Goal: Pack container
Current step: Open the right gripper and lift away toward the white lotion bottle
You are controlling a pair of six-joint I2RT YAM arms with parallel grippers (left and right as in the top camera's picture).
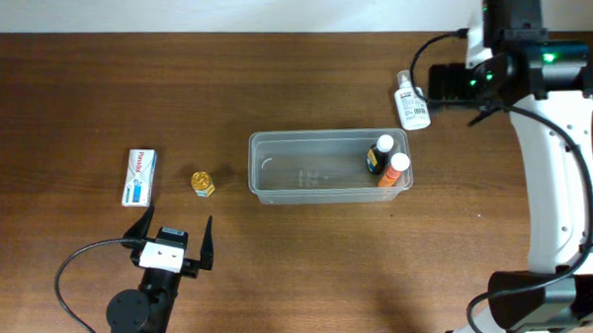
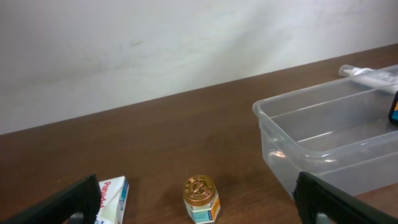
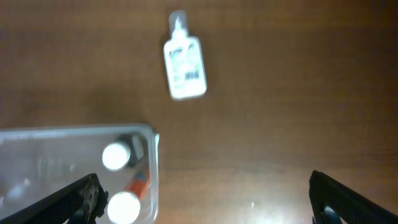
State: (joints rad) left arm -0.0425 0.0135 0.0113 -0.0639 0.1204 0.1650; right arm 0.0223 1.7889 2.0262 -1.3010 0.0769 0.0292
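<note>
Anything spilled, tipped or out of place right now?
Nothing spilled or damaged. Two bottles stand in the container's right end. The white bottle lies flat on the table beyond it; the box and jar sit to its left, unpacked.

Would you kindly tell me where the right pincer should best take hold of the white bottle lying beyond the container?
Probably from straight above, pinching the white bottle across its body's two long sides, below the neck: it lies flat, apart from the container.

In the overhead view, the container (image 1: 296, 167) is sitting at centre frame, holding two capped bottles (image 1: 380, 155) at its right end. A jar (image 1: 203, 183), then a box (image 1: 140, 176), are lying left of it; a spray bottle (image 1: 411, 101) is lying at upper right.
</note>
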